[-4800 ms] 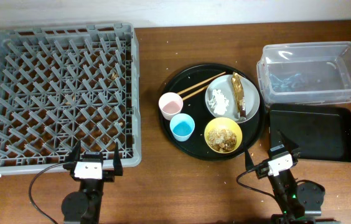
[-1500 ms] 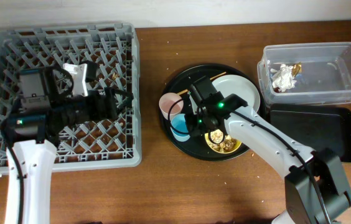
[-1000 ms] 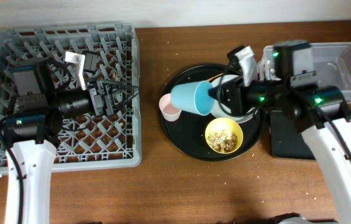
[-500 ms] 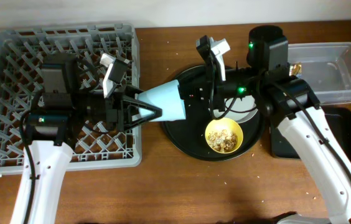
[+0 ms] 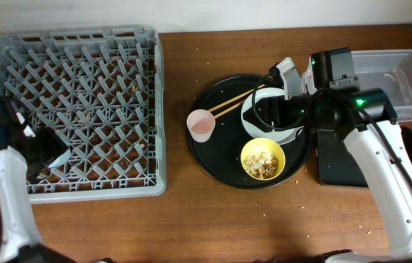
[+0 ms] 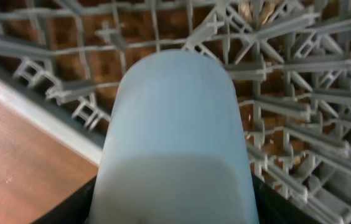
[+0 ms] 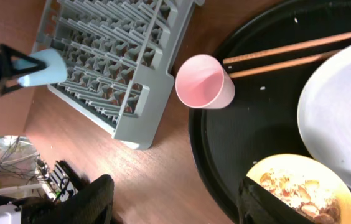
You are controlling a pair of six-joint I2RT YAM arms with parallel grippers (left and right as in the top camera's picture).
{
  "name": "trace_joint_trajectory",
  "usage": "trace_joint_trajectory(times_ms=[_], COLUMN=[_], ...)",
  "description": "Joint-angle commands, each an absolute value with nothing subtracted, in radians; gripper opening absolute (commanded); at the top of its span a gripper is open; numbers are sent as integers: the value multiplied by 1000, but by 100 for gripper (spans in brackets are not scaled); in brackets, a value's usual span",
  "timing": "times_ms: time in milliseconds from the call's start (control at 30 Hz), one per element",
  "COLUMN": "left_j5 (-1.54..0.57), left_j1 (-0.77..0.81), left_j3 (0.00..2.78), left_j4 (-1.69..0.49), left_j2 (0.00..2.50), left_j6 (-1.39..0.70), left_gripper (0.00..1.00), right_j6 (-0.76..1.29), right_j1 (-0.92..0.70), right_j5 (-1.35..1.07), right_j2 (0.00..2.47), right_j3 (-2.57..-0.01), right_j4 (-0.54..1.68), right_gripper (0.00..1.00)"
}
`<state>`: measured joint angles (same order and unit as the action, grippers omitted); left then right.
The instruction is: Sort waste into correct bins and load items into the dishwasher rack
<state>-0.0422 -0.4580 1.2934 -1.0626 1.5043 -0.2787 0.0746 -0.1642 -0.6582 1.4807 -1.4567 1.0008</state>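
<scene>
Pale-blue smooth plastic is filling the left wrist view as the left end effector (image 5: 49, 150) is clamping the light-blue cup (image 6: 172, 137) over the lower-left pegs of the grey lattice dishwasher rack (image 5: 82, 80). The right arm is stretching across the round black tray (image 5: 213, 157), its end effector (image 7: 178, 202) spread apart and empty near the pink cup (image 5: 200, 124), wooden chopsticks (image 5: 231, 102), white plate (image 7: 343, 118) and scrap-filled yellow bowl (image 5: 261, 158).

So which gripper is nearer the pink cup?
Right. The right gripper hovers over the black tray close to the pink cup; the left gripper is far off at the front-left corner of the rack, holding the blue cup.
</scene>
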Motion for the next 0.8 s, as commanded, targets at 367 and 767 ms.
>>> trace_joint_trajectory(times_ms=[367, 767], left_j5=[-470, -705], left_j1=[-458, -127], left_j3=[1649, 1637], left_j4=[-1284, -1314], left_j2=[1627, 1530], left_j6=[-4, 165], left_gripper=[82, 78], right_j6=[249, 248], right_j1=[-406, -400], right_j5=[-192, -343], right_j2=[1796, 1934], right_j3=[-1462, -1495], right_j4=[738, 666], right_gripper=[54, 4])
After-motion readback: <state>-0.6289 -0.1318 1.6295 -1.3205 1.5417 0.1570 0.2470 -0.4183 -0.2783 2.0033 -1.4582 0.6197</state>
